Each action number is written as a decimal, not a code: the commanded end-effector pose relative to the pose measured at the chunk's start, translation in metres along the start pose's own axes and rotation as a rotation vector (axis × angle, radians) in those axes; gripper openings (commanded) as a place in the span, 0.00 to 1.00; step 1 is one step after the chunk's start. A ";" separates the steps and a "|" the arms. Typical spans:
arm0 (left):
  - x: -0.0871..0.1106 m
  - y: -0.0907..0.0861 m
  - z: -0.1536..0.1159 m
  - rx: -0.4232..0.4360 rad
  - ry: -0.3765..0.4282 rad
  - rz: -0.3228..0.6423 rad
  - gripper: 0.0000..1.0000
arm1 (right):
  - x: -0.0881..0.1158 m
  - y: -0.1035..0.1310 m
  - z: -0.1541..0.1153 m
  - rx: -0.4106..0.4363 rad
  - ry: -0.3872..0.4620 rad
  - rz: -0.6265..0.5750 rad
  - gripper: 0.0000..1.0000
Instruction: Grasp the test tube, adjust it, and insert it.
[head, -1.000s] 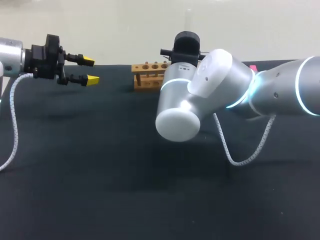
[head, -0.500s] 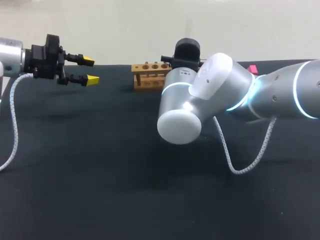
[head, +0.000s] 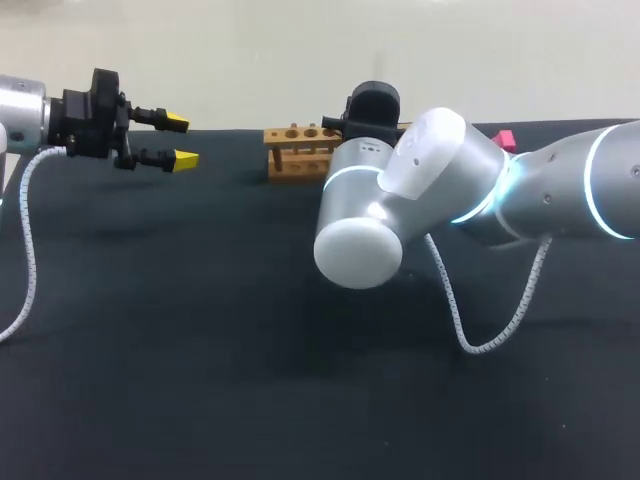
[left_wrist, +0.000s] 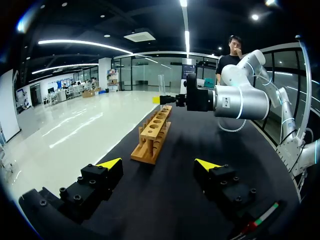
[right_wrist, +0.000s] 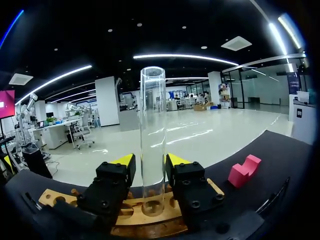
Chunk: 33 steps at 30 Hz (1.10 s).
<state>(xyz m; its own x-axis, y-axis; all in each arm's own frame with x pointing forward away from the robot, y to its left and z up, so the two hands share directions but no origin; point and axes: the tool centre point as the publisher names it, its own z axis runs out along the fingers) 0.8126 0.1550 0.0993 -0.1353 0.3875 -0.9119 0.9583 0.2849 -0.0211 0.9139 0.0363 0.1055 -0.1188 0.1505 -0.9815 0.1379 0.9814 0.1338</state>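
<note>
The clear test tube (right_wrist: 152, 135) stands upright between the fingers of my right gripper (right_wrist: 150, 161), its lower end in a hole of the wooden rack (right_wrist: 125, 220). The fingers flank the tube closely, with a thin gap on one side, so the gripper is open. In the left wrist view the tube (left_wrist: 161, 84) rises over the far end of the rack (left_wrist: 154, 132), with my right gripper (left_wrist: 169, 100) beside it. In the head view my right arm (head: 400, 190) hides its own fingers behind the rack (head: 298, 150). My left gripper (head: 182, 140) hovers open and empty left of the rack.
A pink block (head: 505, 137) lies at the table's back right, also seen beside the rack in the right wrist view (right_wrist: 244, 170). A white cable (head: 470, 320) hangs from my right arm onto the black tabletop (head: 200, 350). Another cable (head: 25, 250) droops from my left arm.
My right gripper has sunk a little toward the rack. My left arm has kept still.
</note>
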 end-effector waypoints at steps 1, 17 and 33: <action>0.001 -0.002 -0.001 -0.005 -0.004 0.003 1.00 | -0.001 0.000 -0.002 -0.001 0.001 0.000 0.44; 0.001 -0.002 -0.001 -0.005 -0.004 0.003 1.00 | -0.012 0.006 -0.020 -0.002 -0.017 0.001 0.59; 0.001 -0.002 -0.001 -0.005 -0.004 0.003 1.00 | -0.014 0.002 -0.037 0.012 -0.014 -0.020 1.00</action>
<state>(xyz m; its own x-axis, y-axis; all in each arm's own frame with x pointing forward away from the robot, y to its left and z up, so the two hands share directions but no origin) 0.8126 0.1550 0.0993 -0.1353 0.3875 -0.9119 0.9583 0.2849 -0.0211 0.8856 0.0418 0.1230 -0.1080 0.1289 -0.9858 0.1454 0.9829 0.1126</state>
